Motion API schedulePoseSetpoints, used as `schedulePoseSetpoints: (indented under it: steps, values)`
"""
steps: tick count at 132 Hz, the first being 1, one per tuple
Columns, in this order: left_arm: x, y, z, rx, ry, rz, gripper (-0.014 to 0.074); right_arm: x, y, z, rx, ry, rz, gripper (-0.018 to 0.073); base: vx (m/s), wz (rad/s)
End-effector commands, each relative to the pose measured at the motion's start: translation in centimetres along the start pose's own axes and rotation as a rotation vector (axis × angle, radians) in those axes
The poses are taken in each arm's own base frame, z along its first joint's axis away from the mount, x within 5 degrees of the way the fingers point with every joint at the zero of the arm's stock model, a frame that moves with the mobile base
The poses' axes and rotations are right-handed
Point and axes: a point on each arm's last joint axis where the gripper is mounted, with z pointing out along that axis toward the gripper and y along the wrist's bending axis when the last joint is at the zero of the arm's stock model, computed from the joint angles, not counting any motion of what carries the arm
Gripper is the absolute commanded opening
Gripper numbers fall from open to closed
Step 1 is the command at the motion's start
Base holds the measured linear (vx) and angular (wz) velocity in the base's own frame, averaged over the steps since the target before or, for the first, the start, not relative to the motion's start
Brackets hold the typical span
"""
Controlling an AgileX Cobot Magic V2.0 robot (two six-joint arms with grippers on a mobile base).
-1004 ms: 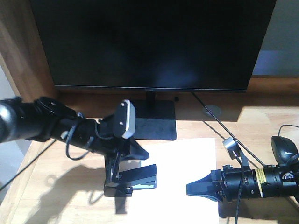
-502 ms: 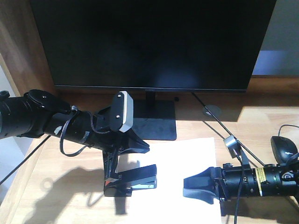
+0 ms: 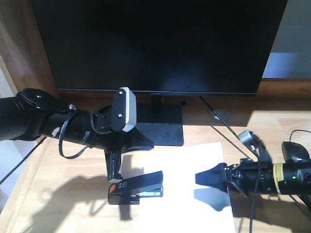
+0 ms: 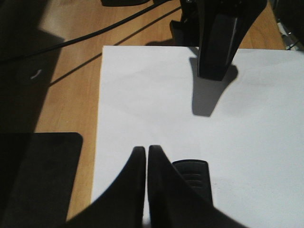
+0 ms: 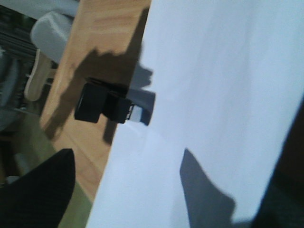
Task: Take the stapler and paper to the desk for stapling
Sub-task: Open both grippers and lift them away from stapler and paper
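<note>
The left arm reaches in low from the left side of the front view, its wrist camera housing tilted up, and the left gripper (image 3: 112,170) points right and down over the paper, just beyond the stapler (image 3: 136,191). In the left wrist view its two fingers (image 4: 135,180) are pressed together, closed with nothing between them, their tips above the paper (image 4: 199,123) and the stapler's black ribbed end (image 4: 192,178) just to one side of them. The right arm lies nearly level from the right edge, and the right gripper (image 3: 211,178) points left toward the stapler over the paper (image 3: 189,189); the pictures do not show whether its fingers are parted or closed, though its tip throws a shadow on the sheet. The stapler sits on the near side of the left fingers at the paper's left edge, its front over the sheet and its back on the bare wood of the worktop (image 3: 58,204). The paper lies flat on the worktop in front of the monitor (image 3: 160,43), beneath both grippers. A black computer mouse (image 3: 294,153) sits beside the right arm. Compared with a second ago, the left gripper has risen, uncovering the orange label (image 3: 113,185) at the stapler's rear, and the right gripper's tip has lifted slightly, with the arm more tilted.
</note>
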Motion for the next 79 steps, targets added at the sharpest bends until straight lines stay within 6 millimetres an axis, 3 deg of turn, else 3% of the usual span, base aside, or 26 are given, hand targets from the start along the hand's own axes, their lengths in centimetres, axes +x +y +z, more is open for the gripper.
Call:
schedulePoseSetpoints:
  steps: [1,26,41,79]
  values:
    - [-2.3,0.5,-1.8,-0.093,-0.056,-0.011,-0.0006,-1.3,1.2,-1.5,0.08,-0.075,-0.097,0.0608,0.0,0.0]
    - [-2.3,1.4,-2.8,-0.225,0.012,-0.121,-0.0006,-2.3,1.7,-4.1,0.331,-0.151,-0.209,0.0549,0.0,0.0]
    - [-2.1,1.9,-4.0,-0.328,0.09,-0.156,-0.0006,-2.9,2.8,-6.1,0.46,-0.223,-0.299,0.0452,0.0,0.0]
    - [-2.6,2.2,-7.6,-0.555,0.208,-0.284,-0.0006,-3.4,6.9,-10.9,0.629,-0.446,-0.46,-0.0017,0.0,0.0]
